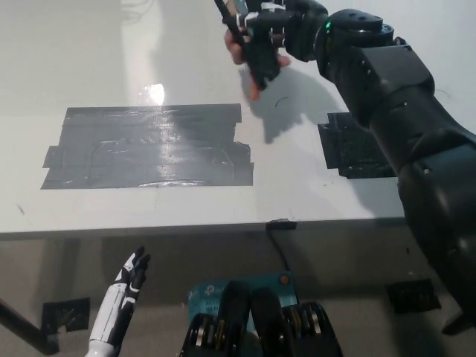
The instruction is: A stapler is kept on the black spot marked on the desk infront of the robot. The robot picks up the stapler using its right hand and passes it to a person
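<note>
Your right hand (279, 33) grips the stapler (249, 41), tilted with its long side running top-left to bottom-right, touching a person's hand (249, 67). Your left hand (123, 294) rests low, fingers spread.

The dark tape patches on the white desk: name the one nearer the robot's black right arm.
It is the small, roughly square dark tape patch, lying partly under the black right arm. The large, wide grey tape patch lies apart, toward the desk's left.
</note>
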